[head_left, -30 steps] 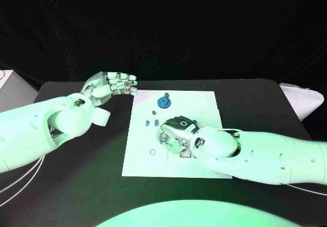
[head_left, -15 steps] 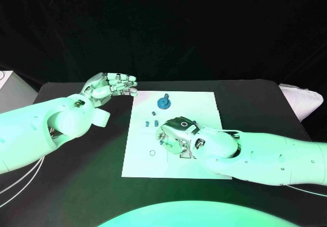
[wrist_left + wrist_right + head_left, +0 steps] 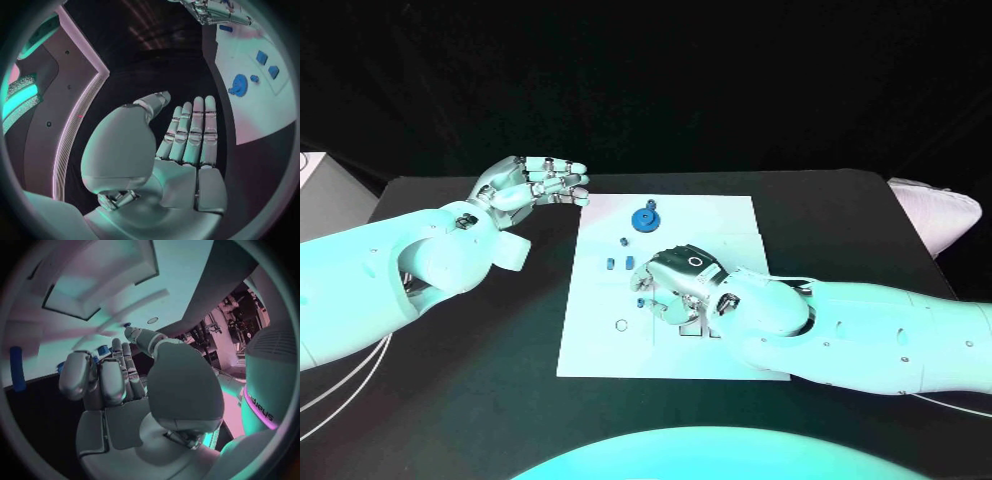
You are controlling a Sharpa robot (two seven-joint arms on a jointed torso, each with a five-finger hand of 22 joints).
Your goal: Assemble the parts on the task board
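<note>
Task board [image 3: 718, 215]: white plate lying flat at the middle of the black table [image 3: 473, 400], long side running from the near edge toward the far edge.

Parts on the board:
- Blue gear [image 3: 645, 217] near the board's far edge, toward its left side, lying flat with a small knob at its rim. It also shows in the left wrist view [image 3: 239, 84].
- Two small blue blocks [image 3: 620, 262] side by side below the gear, near the board's left edge, well apart from the gear.
- A tiny blue piece [image 3: 625, 239] between the gear and the blocks.
- A small ring-shaped mark [image 3: 622, 323] near the board's left edge, toward the near corner.

Right hand [image 3: 678, 283]: over the middle of the board, back of the hand up, fingers curled down toward the board's surface. It covers the board's central recesses, so what lies beneath cannot be seen. In the right wrist view [image 3: 119, 375] the fingers are bent inward, with small blue pieces at the fingertips; whether one is actually pinched cannot be told. A blue peg [image 3: 17, 369] stands apart from the hand at the side of that view.

Left hand [image 3: 531, 180]: off the board, above the table just beyond the board's far left corner, palm turned inward. Released, grasping nothing; in the left wrist view [image 3: 181, 145] the fingers lie straight and close together.

A pale object [image 3: 937, 212] sits at the table's right edge.
</note>
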